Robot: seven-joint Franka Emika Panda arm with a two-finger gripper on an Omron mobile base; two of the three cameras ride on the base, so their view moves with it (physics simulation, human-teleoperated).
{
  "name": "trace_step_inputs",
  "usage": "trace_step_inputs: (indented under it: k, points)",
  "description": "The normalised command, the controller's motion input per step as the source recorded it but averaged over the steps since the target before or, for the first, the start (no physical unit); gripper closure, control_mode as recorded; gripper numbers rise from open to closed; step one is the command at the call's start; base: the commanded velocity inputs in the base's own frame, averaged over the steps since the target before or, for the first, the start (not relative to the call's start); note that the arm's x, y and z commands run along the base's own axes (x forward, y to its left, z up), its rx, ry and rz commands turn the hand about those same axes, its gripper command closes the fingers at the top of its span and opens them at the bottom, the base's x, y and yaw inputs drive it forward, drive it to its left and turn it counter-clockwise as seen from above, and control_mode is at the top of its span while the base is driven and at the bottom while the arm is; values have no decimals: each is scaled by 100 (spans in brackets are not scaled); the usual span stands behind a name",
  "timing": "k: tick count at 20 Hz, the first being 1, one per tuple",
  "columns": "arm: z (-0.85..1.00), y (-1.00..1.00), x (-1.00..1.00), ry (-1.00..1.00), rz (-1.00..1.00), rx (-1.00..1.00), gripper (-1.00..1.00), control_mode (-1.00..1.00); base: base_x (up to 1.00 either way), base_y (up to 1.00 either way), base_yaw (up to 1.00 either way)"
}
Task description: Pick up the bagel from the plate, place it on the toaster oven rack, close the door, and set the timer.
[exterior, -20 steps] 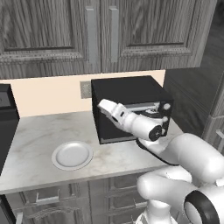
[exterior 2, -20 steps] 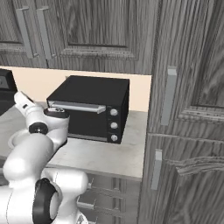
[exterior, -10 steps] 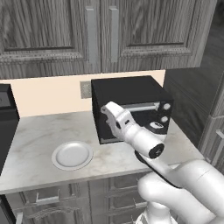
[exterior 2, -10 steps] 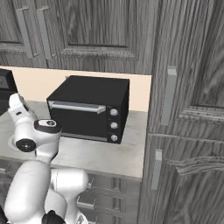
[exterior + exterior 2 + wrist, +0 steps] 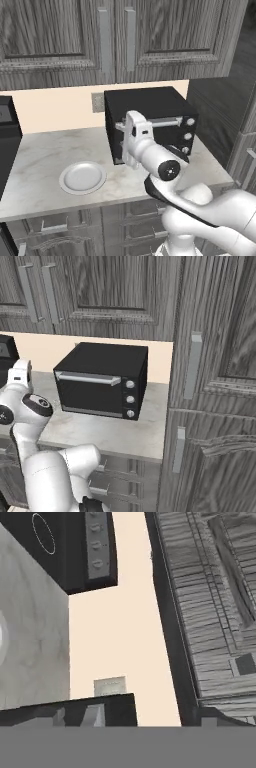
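Observation:
The white plate [image 5: 82,176] lies bare on the marble counter, left of the black toaster oven [image 5: 150,107]. No bagel is in view. The oven's black door [image 5: 90,393] stands closed, its silver bar handle [image 5: 87,378] across the top, so the rack is hidden. Three knobs [image 5: 130,399] run down the oven's right side. My gripper [image 5: 124,126] hangs before the oven's left front corner, above the counter, and its white hand [image 5: 20,372] points toward the back wall. I cannot make out its fingers. A sliver of the plate's rim [image 5: 1,637] touches the hand view's left edge.
A second black appliance [image 5: 7,135] stands at the counter's far left. A wall outlet [image 5: 110,687] sits on the beige backsplash behind the oven. Grey wood-grain cabinets [image 5: 100,35] hang overhead, and a tall cabinet [image 5: 215,381] closes off the right.
The arm's elbow has swung down and toward the cameras, and the hand has rolled. The hand itself stays near the oven's left front. The oven door and the plate have not changed.

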Motion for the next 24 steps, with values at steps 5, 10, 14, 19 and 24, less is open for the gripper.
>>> trace_step_inputs:
  k: [5, 10, 14, 19, 24]
  points:
    - [100, 0, -44, 65, -39, 30, -100, -100, 0, 0, 0]
    - [64, -10, -25, 74, -44, 28, -100, -100, 0, 0, 0]
    - [-13, -66, -3, 66, -56, 21, -100, -100, 0, 0, 0]
    - [-92, -98, -4, 30, -54, 15, -100, -100, 0, 0, 0]
    - [-99, -97, -11, 2, -52, 9, -100, -100, 0, 0, 0]
